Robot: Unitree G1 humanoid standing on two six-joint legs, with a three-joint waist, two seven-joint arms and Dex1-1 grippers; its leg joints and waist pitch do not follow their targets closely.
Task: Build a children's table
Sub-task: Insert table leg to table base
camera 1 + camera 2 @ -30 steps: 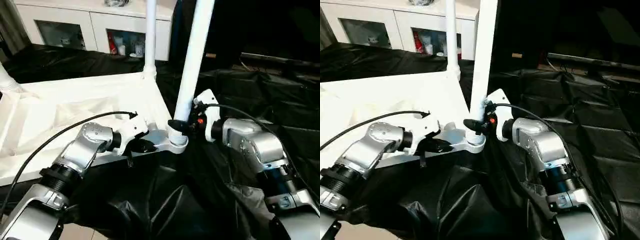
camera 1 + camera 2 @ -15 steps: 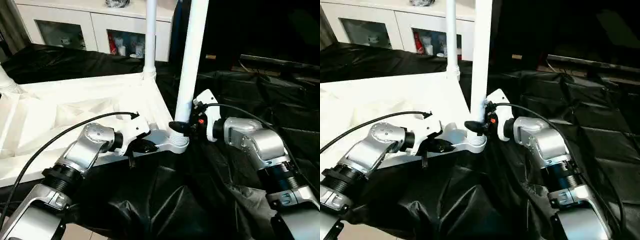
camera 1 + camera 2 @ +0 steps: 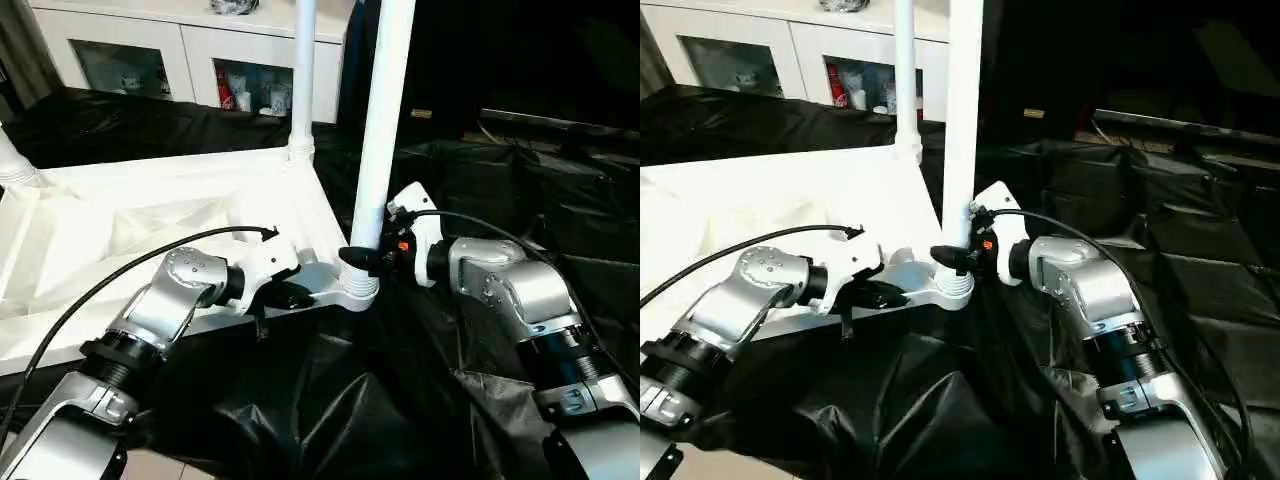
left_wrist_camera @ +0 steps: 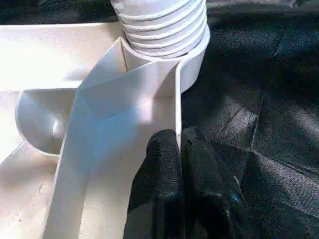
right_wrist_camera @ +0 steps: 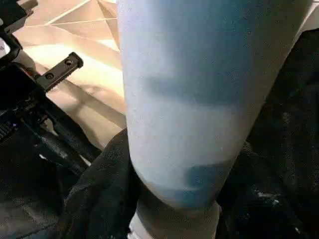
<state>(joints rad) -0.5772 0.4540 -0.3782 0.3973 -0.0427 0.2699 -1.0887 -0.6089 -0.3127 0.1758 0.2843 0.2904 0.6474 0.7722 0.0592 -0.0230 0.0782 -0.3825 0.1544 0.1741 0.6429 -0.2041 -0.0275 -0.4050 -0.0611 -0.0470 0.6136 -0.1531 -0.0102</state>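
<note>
Straighter now than a second ago: the long white tapered tube leg [image 3: 378, 130] at the near right corner of the upturned white plastic table top [image 3: 150, 225], which leaned right before and now stands close to upright in its round ribbed corner socket [image 3: 357, 287]. Both arms have held their places.

Right pincer [image 3: 361, 259] is clamped on that leg just above the socket, black fingers either side of the tube. Left pincer [image 4: 178, 164] is pressed together on the thin rim wall of the top, beside the same socket.

Table top lies ribbed underside up on black plastic sheeting [image 3: 480, 170], left of centre. A second white leg [image 3: 302, 70] stands in the far right corner socket; another shows at the left edge [image 3: 12, 160].

White cabinets with glass doors [image 3: 200, 60] stand at the far side. A black cable [image 3: 120, 275] arcs over the left forearm.
</note>
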